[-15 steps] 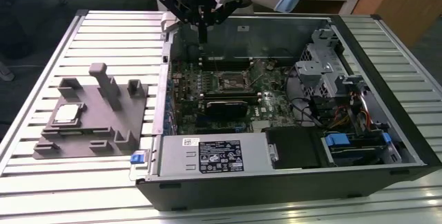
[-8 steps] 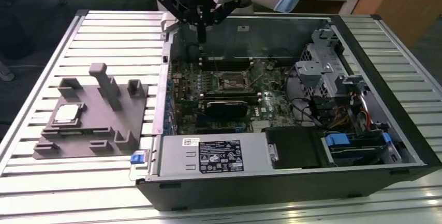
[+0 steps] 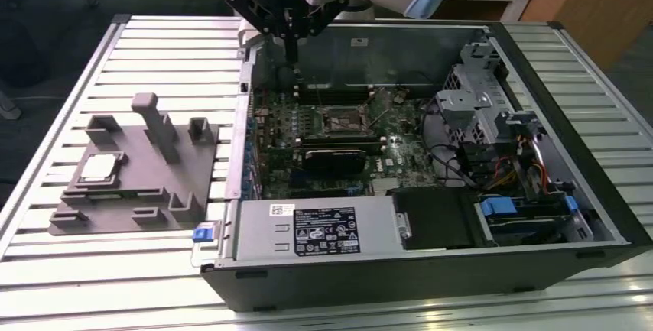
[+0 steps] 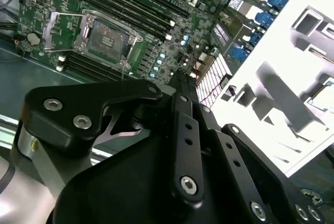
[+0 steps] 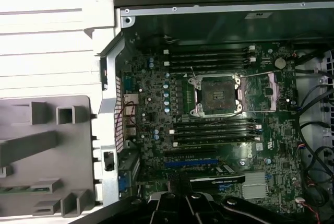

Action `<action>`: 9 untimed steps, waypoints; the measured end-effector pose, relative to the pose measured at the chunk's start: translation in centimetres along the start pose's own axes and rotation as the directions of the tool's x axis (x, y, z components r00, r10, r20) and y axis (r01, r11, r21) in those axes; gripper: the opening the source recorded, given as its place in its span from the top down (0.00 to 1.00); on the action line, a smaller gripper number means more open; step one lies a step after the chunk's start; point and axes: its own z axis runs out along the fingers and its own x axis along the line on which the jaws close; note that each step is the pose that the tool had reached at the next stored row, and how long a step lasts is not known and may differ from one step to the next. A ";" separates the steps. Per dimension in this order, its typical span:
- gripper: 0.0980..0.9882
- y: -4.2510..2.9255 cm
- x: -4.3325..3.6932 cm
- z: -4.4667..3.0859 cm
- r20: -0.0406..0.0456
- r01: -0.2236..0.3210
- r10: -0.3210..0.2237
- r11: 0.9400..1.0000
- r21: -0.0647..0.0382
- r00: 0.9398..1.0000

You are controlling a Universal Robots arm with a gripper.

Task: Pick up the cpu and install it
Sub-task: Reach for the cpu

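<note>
The hand (image 4: 181,72) is looming closest in the second wrist view, its black fingers pressing together on nothing. In the exterior view it is hanging over the far side of the open computer case (image 3: 408,277). The cpu (image 3: 99,168) is lying flat on the gray fixture tray (image 3: 133,212) on the tabletop (image 3: 61,285), at about eight o'clock from the hand and well apart. The case's side wall is standing between them. Tray posts (image 3: 153,121) are rising at the chip's one o'clock, and the room above it is lying open. The empty socket (image 3: 340,122) is sitting at the hand's five o'clock.
</note>
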 end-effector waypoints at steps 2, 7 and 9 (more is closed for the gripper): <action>0.99 -0.02 0.21 0.00 0.000 0.000 0.000 1.000 0.000 1.000; 0.99 -0.07 0.98 -0.03 0.000 0.000 0.000 1.000 0.000 1.000; 0.99 -0.10 1.34 -0.04 0.000 0.000 0.000 1.000 0.000 1.000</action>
